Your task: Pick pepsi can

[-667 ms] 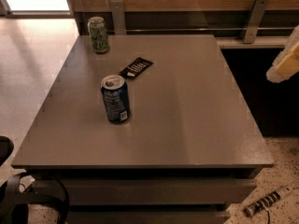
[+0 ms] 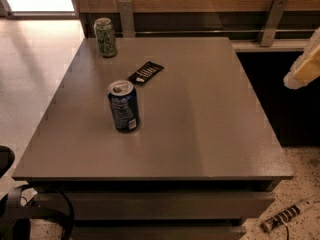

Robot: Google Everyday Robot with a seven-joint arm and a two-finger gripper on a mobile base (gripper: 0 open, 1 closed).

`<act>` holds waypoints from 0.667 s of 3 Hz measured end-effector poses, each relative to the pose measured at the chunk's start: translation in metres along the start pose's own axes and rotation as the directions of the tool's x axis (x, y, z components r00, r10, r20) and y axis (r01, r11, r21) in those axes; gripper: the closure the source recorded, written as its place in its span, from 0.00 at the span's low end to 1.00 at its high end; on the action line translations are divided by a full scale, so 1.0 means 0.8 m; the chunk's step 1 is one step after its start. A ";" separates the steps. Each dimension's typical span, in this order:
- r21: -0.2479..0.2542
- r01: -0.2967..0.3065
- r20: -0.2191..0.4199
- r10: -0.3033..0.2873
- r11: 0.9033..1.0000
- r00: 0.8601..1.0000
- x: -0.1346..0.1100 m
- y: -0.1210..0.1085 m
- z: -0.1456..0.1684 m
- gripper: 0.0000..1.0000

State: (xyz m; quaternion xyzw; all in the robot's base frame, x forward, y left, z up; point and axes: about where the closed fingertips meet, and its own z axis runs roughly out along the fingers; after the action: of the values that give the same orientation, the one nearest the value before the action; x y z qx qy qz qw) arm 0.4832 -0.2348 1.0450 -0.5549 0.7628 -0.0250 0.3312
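The pepsi can (image 2: 123,106) is dark blue with a silver top and white label text. It stands upright on the grey table (image 2: 210,129), left of the middle. My gripper (image 2: 304,70) shows as a pale, cream-coloured shape at the right edge of the camera view. It hangs beyond the table's right side, well to the right of the can and apart from it. It holds nothing that I can see.
A pale green patterned can (image 2: 105,37) stands upright at the table's far left corner. A flat black packet (image 2: 146,72) lies between the two cans. A wooden wall with metal brackets (image 2: 270,21) runs behind. A power strip (image 2: 286,216) lies on the floor at the lower right.
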 end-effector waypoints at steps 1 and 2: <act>-0.042 -0.033 0.125 0.038 0.999 0.991 0.000 0.008 0.027 0.00; -0.104 -0.064 0.276 0.091 0.992 0.957 0.004 0.020 0.073 0.00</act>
State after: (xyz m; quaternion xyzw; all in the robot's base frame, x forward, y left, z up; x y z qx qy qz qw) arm 0.5002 -0.2123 0.9914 -0.5376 0.7297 0.1027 0.4099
